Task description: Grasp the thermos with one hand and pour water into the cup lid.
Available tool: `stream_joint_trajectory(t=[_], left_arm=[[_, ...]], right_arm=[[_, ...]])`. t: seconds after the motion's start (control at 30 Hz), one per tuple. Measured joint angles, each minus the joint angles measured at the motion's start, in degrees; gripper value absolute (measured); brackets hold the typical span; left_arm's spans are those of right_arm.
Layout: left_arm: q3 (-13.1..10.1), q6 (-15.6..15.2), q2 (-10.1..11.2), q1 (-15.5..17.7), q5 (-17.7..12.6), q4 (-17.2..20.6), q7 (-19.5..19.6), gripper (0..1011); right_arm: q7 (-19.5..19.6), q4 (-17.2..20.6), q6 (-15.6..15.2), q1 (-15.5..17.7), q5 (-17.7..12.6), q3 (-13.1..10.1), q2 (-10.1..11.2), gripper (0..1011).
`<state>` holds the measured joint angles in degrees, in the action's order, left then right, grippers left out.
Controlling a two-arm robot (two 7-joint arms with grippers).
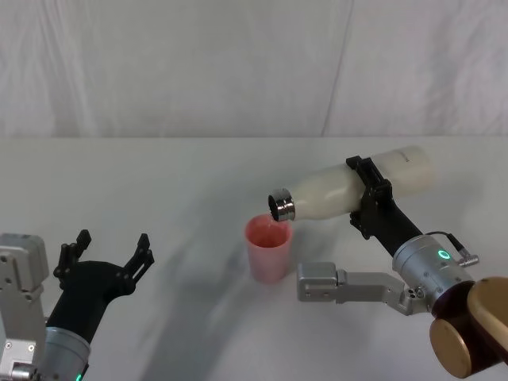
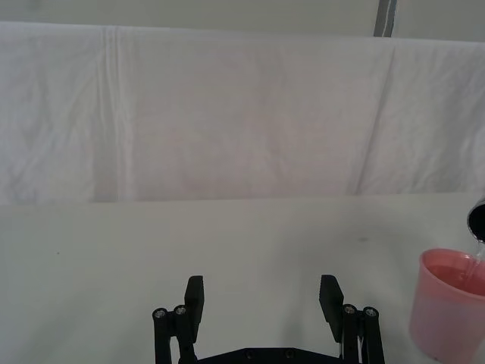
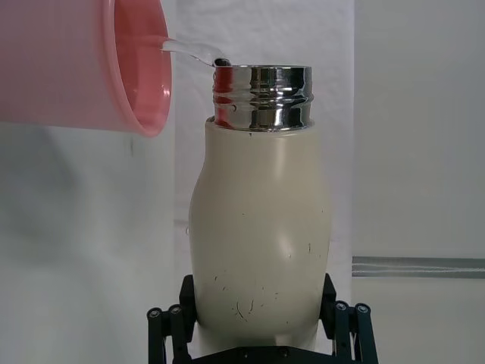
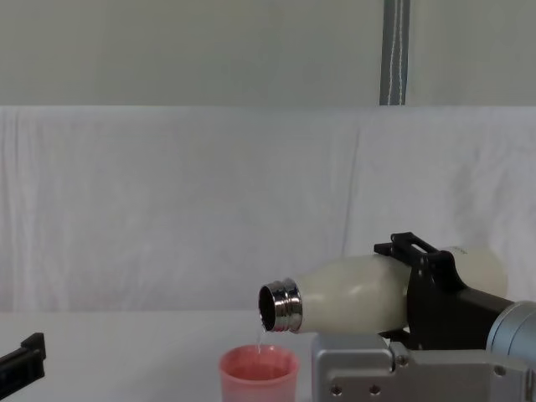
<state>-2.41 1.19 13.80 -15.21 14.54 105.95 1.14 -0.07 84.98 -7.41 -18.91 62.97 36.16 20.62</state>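
My right gripper (image 1: 371, 194) is shut on the cream-white thermos (image 1: 349, 186), holding it tipped almost level above the table with its steel neck (image 1: 281, 205) pointing left. The neck hangs just over the pink cup lid (image 1: 267, 247), which stands upright mid-table. A thin stream of water runs from the thermos mouth (image 3: 220, 62) into the cup lid (image 3: 83, 64); the same thread shows under the neck (image 4: 280, 306) above the cup lid (image 4: 259, 374). My left gripper (image 1: 107, 252) rests open and empty at the near left, well apart from the cup lid (image 2: 449, 303).
A white cloth hangs as a backdrop (image 1: 238, 63) behind the table. A grey pole (image 4: 394, 52) stands behind the backdrop. Bare tabletop lies between the left gripper and the cup lid.
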Motion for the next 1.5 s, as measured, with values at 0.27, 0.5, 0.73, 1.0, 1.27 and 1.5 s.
stream_joint_trajectory(t=[0.27, 0.5, 0.73, 1.0, 1.27, 1.5], left_arm=[[0.0, 0.0, 0.0, 0.0, 0.0, 0.0, 0.0, 1001], [0.0, 0.0, 0.0, 0.0, 0.0, 0.0, 0.0, 1001], [0.0, 0.0, 0.0, 0.0, 0.0, 0.0, 0.0, 1001], [0.0, 0.0, 0.0, 0.0, 0.0, 0.0, 0.0, 1001], [0.0, 0.0, 0.0, 0.0, 0.0, 0.0, 0.0, 1001], [0.0, 0.0, 0.0, 0.0, 0.0, 0.0, 0.0, 1001]], right_arm=[[-0.2, 0.4, 0.0, 0.0, 0.2, 0.1, 0.2, 950], [-0.4, 0.5, 0.0, 0.0, 0.2, 0.2, 0.3, 950], [-0.7, 0.9, -0.1, -0.1, 0.3, 0.2, 0.5, 950], [-0.7, 0.9, -0.4, -0.1, 0.5, 0.2, 0.5, 950], [-0.7, 1.1, -0.5, 0.1, 0.6, 0.1, 0.6, 950], [-0.7, 1.1, -0.6, 0.1, 0.6, -0.1, 0.7, 950]])
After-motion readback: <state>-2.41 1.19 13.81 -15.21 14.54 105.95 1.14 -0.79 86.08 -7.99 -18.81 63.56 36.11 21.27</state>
